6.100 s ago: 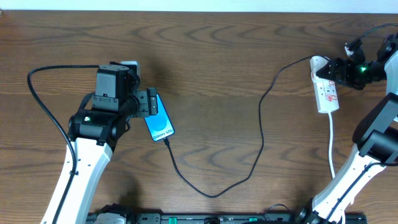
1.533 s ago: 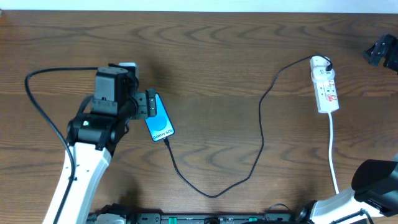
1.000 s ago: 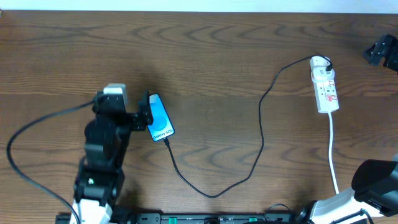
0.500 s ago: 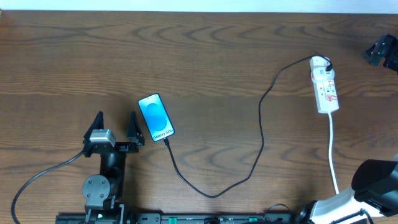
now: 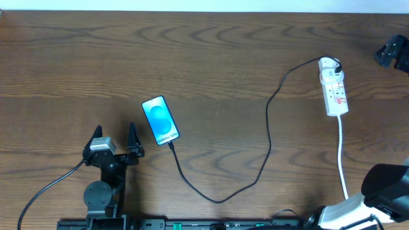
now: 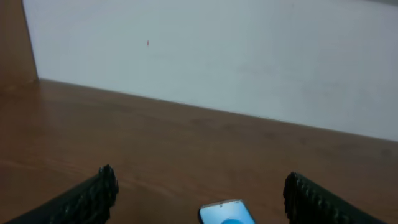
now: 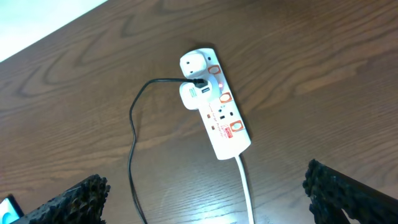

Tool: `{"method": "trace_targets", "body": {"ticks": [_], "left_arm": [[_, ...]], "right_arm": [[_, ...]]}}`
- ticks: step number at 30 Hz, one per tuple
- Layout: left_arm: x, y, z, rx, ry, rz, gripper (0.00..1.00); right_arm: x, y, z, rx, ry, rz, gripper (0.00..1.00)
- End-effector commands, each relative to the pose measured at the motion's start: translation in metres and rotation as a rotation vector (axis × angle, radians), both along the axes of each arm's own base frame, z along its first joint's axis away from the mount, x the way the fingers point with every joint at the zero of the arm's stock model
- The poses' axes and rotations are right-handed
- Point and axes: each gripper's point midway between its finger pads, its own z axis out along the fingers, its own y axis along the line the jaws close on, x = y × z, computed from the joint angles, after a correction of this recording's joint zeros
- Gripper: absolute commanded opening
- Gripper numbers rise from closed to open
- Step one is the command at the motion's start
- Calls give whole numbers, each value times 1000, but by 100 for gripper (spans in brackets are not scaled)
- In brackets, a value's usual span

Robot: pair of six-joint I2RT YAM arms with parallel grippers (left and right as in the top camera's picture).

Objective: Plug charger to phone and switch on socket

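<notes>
The phone [image 5: 160,119] lies flat on the wooden table, blue screen up; its top edge shows in the left wrist view [image 6: 227,213]. The charger [image 5: 220,199], a thin black cable, runs from the phone's lower end in a loop to the white adapter on the socket [image 5: 334,86]. The right wrist view shows the socket [image 7: 214,102] with red-ringed switches and the cable [image 7: 132,130]. My left gripper [image 5: 115,136] is open and empty, just left of and in front of the phone [image 6: 200,185]. My right gripper [image 7: 205,186] is open and empty, high above the socket, at the right edge overhead [image 5: 391,52].
The socket's white cord [image 5: 342,153] runs toward the front edge, past the right arm's base [image 5: 383,185]. A thick black robot cable [image 5: 45,185] curves at the front left. A pale wall [image 6: 217,56] stands behind the table's far edge.
My left gripper drew back from near the phone toward the front edge, open. My right gripper left the socket for the far right edge. The phone, cable and socket stayed put.
</notes>
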Motion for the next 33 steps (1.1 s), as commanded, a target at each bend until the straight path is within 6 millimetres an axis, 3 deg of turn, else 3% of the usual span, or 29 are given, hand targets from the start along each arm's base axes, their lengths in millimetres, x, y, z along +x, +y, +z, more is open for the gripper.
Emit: {"method": "trace_targets", "body": {"ticks": [1,4,8,33], "left_arm": [[-4,6,-5,17,14,27,87],[-4,9,-12,16,45,38,87],[-7,11,-41,13,162,49,87],[-7,11,-42,62,171,43,87]], "right_arm": [[1,2,2,1,-5,-3,99],[1,2,2,1,-5,-4,99],[1,2,2,1,-5,-4,99],[1,2,2,1,-5,-4,99]]}}
